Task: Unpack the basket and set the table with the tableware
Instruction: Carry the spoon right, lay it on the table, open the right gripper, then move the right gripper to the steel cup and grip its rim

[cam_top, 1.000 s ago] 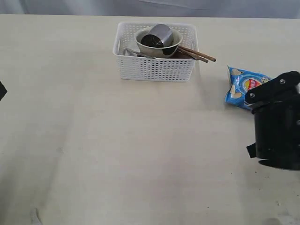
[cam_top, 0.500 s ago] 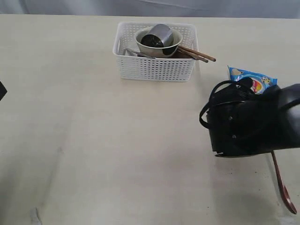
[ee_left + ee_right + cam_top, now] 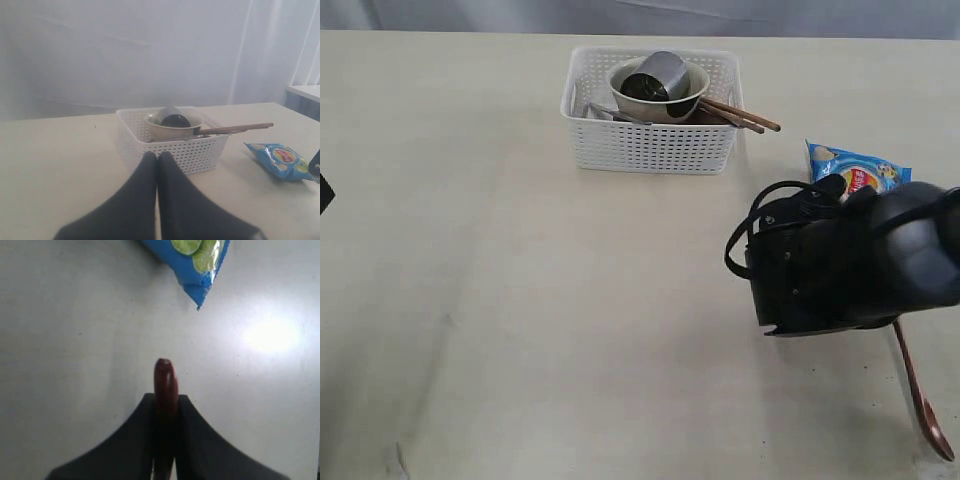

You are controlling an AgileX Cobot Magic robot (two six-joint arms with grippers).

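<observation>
The white basket (image 3: 650,145) stands at the back of the table (image 3: 520,300). In it are the off-white bowl (image 3: 682,103) with the steel cup (image 3: 662,72) lying inside, two chopsticks (image 3: 745,116) sticking out over the right rim, and steel cutlery (image 3: 610,113). My right gripper (image 3: 165,402) is shut on the reddish-brown wooden spoon (image 3: 165,382); in the exterior view the spoon (image 3: 918,395) slants down from under the black right arm (image 3: 840,265). My left gripper (image 3: 158,156) is shut and empty, pointing at the basket (image 3: 175,145) from a distance.
A blue chips bag (image 3: 855,170) lies on the table right of the basket, just behind the right arm, and shows in the wrist views (image 3: 192,260) (image 3: 280,160). A dark bit of the left arm (image 3: 324,193) shows at the left edge.
The right arm has swung in from the right edge toward the table's middle, carrying the spoon, which now shows below it. The left gripper has stayed still.
</observation>
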